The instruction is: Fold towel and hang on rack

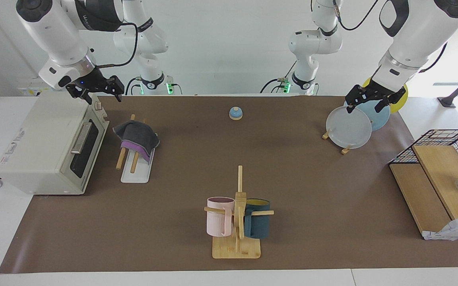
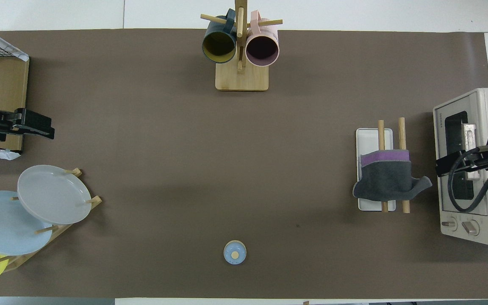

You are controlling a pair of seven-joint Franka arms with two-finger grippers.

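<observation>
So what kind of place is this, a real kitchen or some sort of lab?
Most likely a robotics lab staged as a kitchen: two robot arms stand at a paper-covered table holding a toaster oven, a mug stand and a plate stand.

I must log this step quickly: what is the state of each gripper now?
Left gripper: open, holding nothing, high above the table, between the plates and the wooden shelf.
Right gripper: open, holding nothing, over the toaster oven.
</observation>
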